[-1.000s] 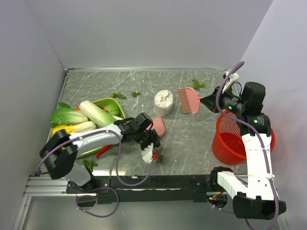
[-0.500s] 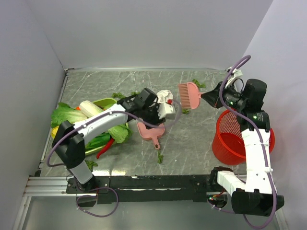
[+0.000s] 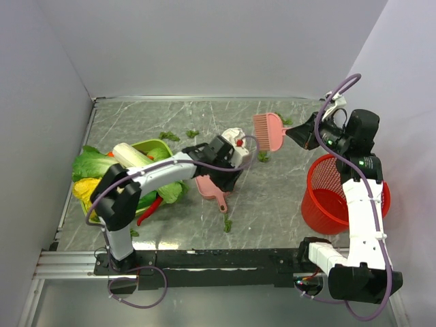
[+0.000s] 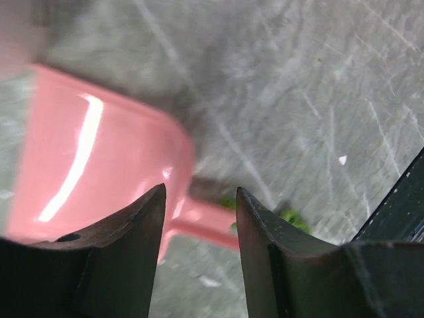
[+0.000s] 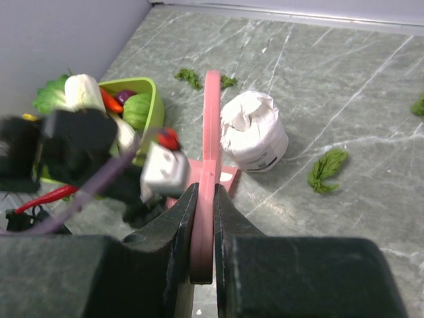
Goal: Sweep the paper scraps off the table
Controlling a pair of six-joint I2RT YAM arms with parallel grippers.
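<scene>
Small dark-green paper scraps lie scattered on the grey marble table (image 3: 272, 197): two at the far left-centre (image 3: 168, 136), one by the brush (image 3: 263, 157), one near the front (image 3: 227, 223) and one at the far right (image 3: 285, 121). My right gripper (image 3: 300, 136) (image 5: 205, 189) is shut on the handle of a pink brush (image 3: 268, 131) (image 5: 212, 119), held above the table. My left gripper (image 3: 228, 178) (image 4: 199, 192) hovers open over the pink dustpan (image 3: 211, 187) (image 4: 86, 159), which lies flat. Nothing sits between its fingers. A scrap (image 4: 291, 215) shows beyond the dustpan handle.
A white crumpled lump (image 3: 234, 138) (image 5: 255, 129) stands just behind the left wrist. A green tray (image 3: 160, 145) with lettuces and cabbages (image 3: 92, 163) fills the left side. A red mesh basket (image 3: 334, 194) stands at the right edge under the right arm.
My left arm shifted slightly back and turned its wrist, leaving the dustpan flat on the table. The right gripper lifted the brush slightly farther back.
</scene>
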